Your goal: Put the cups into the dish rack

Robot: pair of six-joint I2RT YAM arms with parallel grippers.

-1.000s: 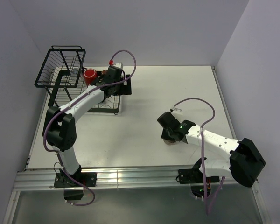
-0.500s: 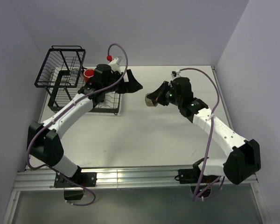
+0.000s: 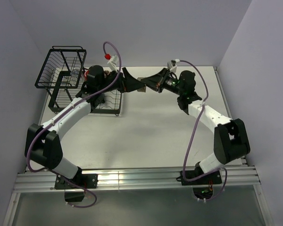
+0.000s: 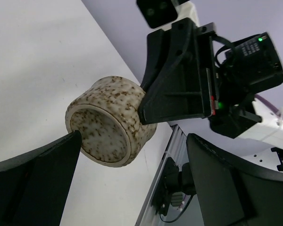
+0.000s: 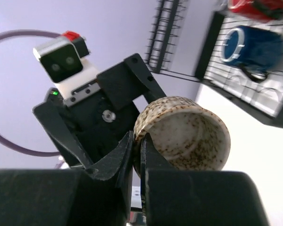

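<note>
Our right gripper (image 5: 137, 141) pinches the cup (image 4: 111, 120) by its rim, left gripper (image 3: 133, 84) wide open and empty, and we judge it stiff, slick, breakable.

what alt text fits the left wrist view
A speckled beige cup, pinched by its rim in the right gripper, hangs tilted, seen between the wide-open fingers of the left gripper. A white table lies behind.

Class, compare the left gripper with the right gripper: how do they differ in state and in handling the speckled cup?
The left gripper has its fingers wide open; the right gripper has them pinched almost shut. The right gripper holds the speckled cup by its rim; the left gripper holds nothing, its fingers flanking that cup. Both meet above the table beside the dish rack.
</note>
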